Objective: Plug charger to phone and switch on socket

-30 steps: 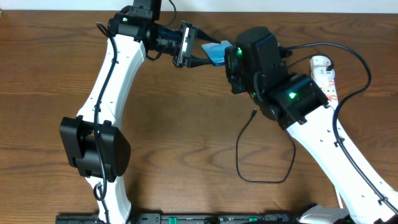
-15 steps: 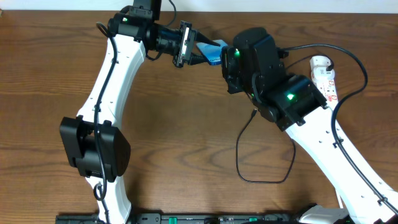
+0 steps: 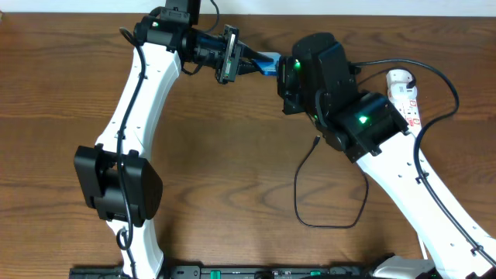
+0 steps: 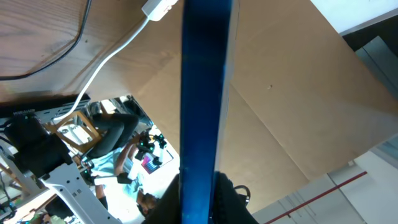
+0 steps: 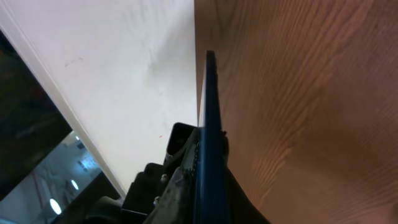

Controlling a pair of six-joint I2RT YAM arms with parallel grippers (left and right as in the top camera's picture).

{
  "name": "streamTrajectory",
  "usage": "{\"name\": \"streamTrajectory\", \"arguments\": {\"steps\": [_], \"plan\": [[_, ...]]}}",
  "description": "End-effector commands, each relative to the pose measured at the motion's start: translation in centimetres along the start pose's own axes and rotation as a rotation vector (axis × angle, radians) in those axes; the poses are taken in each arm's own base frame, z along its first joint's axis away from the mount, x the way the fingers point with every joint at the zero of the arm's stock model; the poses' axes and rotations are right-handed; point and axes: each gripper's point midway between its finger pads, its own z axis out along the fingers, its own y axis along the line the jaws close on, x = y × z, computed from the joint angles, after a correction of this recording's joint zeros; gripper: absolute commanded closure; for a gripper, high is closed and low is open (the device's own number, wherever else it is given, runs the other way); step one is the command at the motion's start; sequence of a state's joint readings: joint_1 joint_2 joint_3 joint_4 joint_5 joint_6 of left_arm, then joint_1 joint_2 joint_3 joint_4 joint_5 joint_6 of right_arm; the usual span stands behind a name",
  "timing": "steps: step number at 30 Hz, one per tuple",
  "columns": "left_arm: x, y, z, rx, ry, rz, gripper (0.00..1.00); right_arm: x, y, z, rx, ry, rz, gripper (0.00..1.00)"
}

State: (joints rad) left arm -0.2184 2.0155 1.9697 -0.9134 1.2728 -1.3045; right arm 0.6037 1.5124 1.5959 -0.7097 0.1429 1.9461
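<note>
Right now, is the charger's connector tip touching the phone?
Apart. The overhead view shows the connector tip lying on the table, well away from the phone.

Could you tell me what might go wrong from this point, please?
1. The phone is held edge-on in the left pincer, with the right pincer crowded against its other end; I cannot tell whether that one has closed. A mistimed release or pull could drop or twist it.
2. The charger lies loose on the table beside the right arm, which could sweep or snag it.
</note>
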Motion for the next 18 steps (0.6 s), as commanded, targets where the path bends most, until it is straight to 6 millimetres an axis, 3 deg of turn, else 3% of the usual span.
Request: {"name": "streamTrajectory", "arguments": {"steps": [1,3,4,7,13,18], "plan": [[0.7,-0.5,-0.7,0.007,-0.038,0.012,0.93,1.2,0.5,-0.6,-0.013,0.044,-0.091,0.86],[0.5,-0.5,-0.7,0.005,-0.052,0.012,0.92,1.2,0.5,-0.6,-0.015,0.042,-0.115,0.81],[0.3,-0.5,-0.7,0.003,-0.062,0.012,0.93,1.1,0.6,-0.6,-0.016,0.038,-0.127,0.74],[-0.3,-0.4,-0.8,-0.002,-0.1,0.023,0.92,0.7,0.7,-0.6,-0.022,0.018,-0.167,0.39],[-2.9,-0.4,-1.3,-0.034,-0.25,0.163,0.93,-1.6,1.8,-1.1,-0.043,-0.054,-0.398,0.02],[-4.8,0.0,-1.9,-0.1,-0.355,0.372,0.93,-5.0,2.0,-2.1,0.0,-0.096,-0.696,0.01]]}}
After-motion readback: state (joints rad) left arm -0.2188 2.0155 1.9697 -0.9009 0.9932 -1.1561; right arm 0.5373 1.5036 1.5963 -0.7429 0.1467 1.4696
